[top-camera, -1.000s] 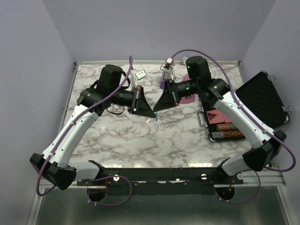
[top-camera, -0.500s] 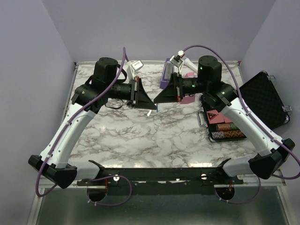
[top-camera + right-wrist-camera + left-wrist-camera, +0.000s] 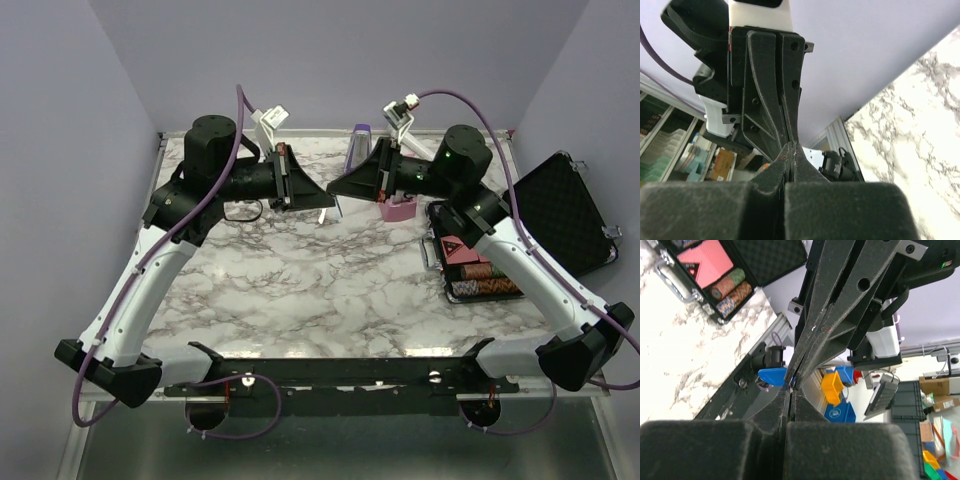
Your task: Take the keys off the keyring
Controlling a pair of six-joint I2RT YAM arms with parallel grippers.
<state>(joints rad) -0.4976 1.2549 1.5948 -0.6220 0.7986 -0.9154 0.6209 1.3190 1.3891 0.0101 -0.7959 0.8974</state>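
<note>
Hard bits first: the keyring isn't resolvable in any view, and I can't tell which jaw pair actually has the keys [image 3: 772, 375]. Only the blue head shows, in the left wrist view, poking out just beside the point where the two sets of tips meet and partly cut off by the black fingers. Top view gives only two small slivers, one white and one blue, hanging just under the tips, too small to call. Left gripper [image 3: 322, 200] is pinched narrow, jaws together, no gap visible; right gripper [image 3: 340, 189] same, jaws pressed together. They sit tip to tip, touching, lifted off the table [image 3: 300, 290]. Room: bare marble below and on the near side of both grippers. Purple metronome [image 3: 357, 150] is just behind the right gripper, pink metronome [image 3: 397, 208] near, beneath its body. Open case [image 3: 565, 215] with chips [image 3: 480, 280] is well apart, on the right gripper's outer side. Right wrist view shows only the closed tip-to-tip contact; left wrist view adds the key head, plus the case beyond the right gripper.
</note>
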